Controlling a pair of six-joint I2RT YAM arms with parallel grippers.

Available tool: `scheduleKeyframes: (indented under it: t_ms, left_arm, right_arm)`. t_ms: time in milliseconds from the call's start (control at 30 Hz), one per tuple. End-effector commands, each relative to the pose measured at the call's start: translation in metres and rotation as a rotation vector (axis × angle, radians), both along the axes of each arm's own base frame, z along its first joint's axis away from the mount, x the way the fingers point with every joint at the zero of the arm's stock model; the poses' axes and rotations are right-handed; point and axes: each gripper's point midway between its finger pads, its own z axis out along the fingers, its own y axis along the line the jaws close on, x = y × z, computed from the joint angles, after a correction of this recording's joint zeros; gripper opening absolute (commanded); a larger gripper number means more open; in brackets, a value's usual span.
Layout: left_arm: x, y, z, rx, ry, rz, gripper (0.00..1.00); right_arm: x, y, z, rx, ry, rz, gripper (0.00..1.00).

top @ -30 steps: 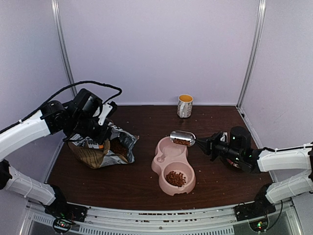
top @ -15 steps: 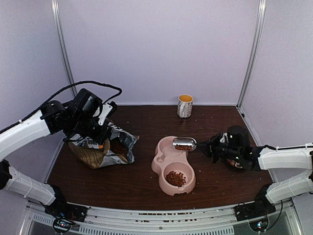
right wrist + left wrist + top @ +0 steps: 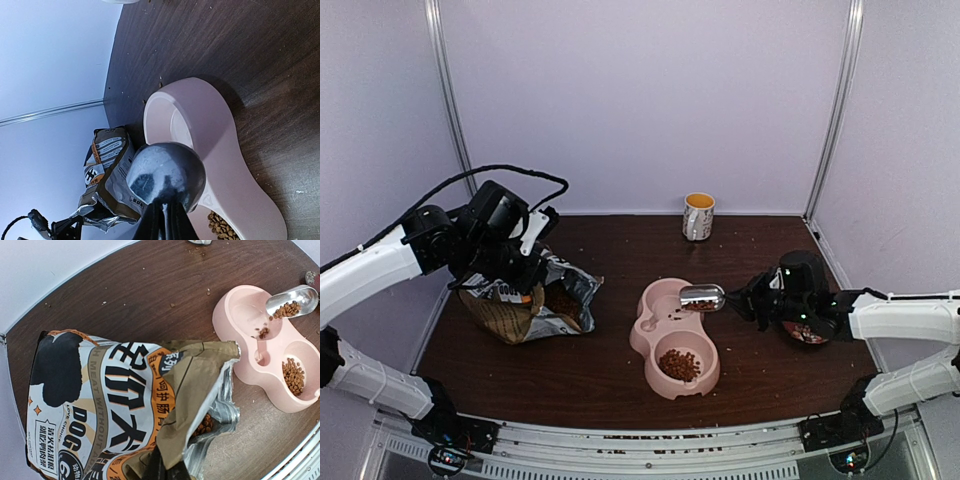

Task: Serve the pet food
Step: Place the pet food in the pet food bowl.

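Note:
The pet food shows in three places: in the metal scoop [image 3: 701, 297], in the near cup of the pink double bowl [image 3: 642, 338], and inside the open bag [image 3: 204, 425]. My right gripper [image 3: 745, 297] is shut on the scoop's handle and holds it tilted over the bowl's far cup. A few pellets [image 3: 262, 332] lie in that far cup. From the right wrist, only the scoop's shiny back [image 3: 166, 175] shows beyond my right gripper [image 3: 164, 212]. My left gripper [image 3: 167, 465] is shut on the torn top edge of the bag [image 3: 525, 305], holding it open as it lies on its side.
A white mug [image 3: 698, 216] with a yellow inside stands at the back of the table near the wall. Loose crumbs dot the dark wooden tabletop [image 3: 600, 380]. Pale walls close in the table on three sides.
The right gripper has lowered the scoop and tipped it over the bowl's far cup. The left arm and the bag have not moved.

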Motion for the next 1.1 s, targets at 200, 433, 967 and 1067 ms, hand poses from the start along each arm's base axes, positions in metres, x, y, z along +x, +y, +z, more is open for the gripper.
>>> scheduleKeyframes:
  t_ms: [200, 433, 967, 1067]
  left_arm:
    - [0.015, -0.009, 0.047, -0.118, -0.156, 0.013, 0.00]
    - [0.015, -0.009, 0.047, -0.119, -0.156, 0.012, 0.00]
    - [0.015, -0.009, 0.047, -0.117, -0.154, 0.013, 0.00]
    - [0.015, -0.009, 0.047, -0.117, -0.155, 0.012, 0.00]
  right_arm:
    - [0.005, -0.005, 0.021, -0.093, -0.067, -0.012, 0.00]
    - [0.003, -0.005, 0.022, -0.181, -0.071, 0.002, 0.00]
    - [-0.002, 0.002, 0.049, -0.305, -0.136, 0.027, 0.00]
    - [-0.004, 0.006, 0.057, -0.316, -0.151, 0.032, 0.00]
